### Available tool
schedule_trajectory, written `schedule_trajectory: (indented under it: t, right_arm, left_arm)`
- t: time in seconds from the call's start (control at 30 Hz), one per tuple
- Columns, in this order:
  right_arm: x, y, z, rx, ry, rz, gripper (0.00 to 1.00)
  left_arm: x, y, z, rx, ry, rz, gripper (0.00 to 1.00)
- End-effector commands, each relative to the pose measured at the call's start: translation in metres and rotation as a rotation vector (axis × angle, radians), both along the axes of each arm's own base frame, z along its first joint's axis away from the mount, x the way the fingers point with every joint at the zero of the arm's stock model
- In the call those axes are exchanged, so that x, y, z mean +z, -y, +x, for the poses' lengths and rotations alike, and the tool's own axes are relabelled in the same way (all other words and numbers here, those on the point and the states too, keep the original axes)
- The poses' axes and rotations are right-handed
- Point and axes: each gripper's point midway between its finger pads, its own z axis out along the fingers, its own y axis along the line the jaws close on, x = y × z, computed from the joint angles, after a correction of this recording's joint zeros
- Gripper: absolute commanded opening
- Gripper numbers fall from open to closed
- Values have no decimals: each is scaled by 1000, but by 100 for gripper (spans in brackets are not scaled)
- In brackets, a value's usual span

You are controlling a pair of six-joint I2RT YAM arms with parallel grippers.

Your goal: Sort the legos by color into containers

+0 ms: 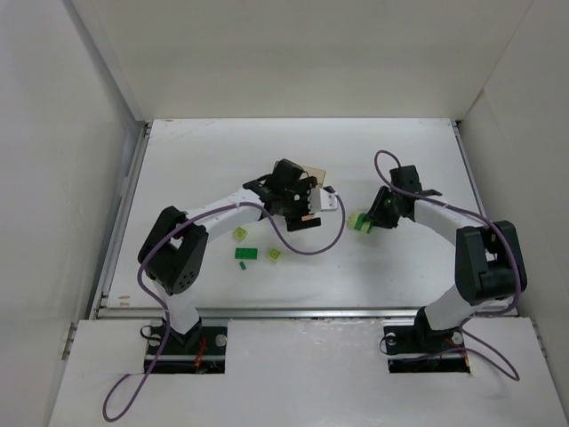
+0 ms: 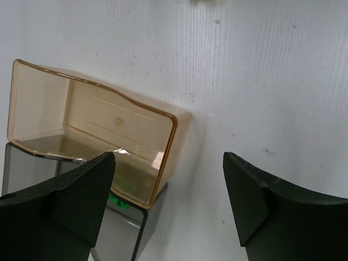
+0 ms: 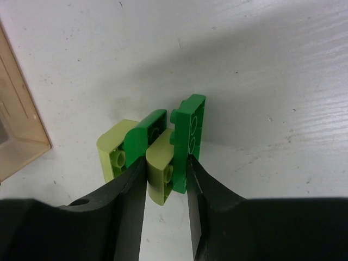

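Pinches a cluster of legos (image 3: 163,157) between the two black fingers of the right gripper (image 3: 166,187), clamped tight with no gap. Shows four tiny studded bricks pressed together: a rounded lime piece (image 3: 161,176) right at the fingertips, a green plate (image 3: 191,130) on edge against it, then another dark green brick and another lime one just beyond, toward one finger's side. Sets all this against the white table (image 3: 261,65). Catches a corner of the orange-tan bin (image 3: 16,125) off to that same side of the gripper, apart from the cluster.

Holds the left gripper (image 2: 168,163) spread wide, grasping nothing. Places the grey bin (image 2: 128,231) closest to one finger, smoky and translucent, with a fleck of green showing through. Places the orange-tan bin just past it, joined wall to wall, glossy and see-through.

Seen from above, leaves four loose legos (image 1: 246,253) behind the left gripper, toward the arm bases: two lime, two dark green, lying apart from both bins.
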Motion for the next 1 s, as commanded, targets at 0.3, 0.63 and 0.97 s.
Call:
schedule_trajectory:
  t: [0.3, 0.63, 0.97]
  right_arm:
    - [-6, 6, -1, 92, -17, -80, 0]
    - [24, 1, 2, 163, 74, -67, 0]
    - [52, -2, 6, 211, 160, -65, 0]
  left_arm:
    - [-10, -2, 20, -96, 70, 66, 54]
    - [-13, 20, 30, 49, -62, -31, 8]
    - [0, 38, 49, 179, -77, -126, 0]
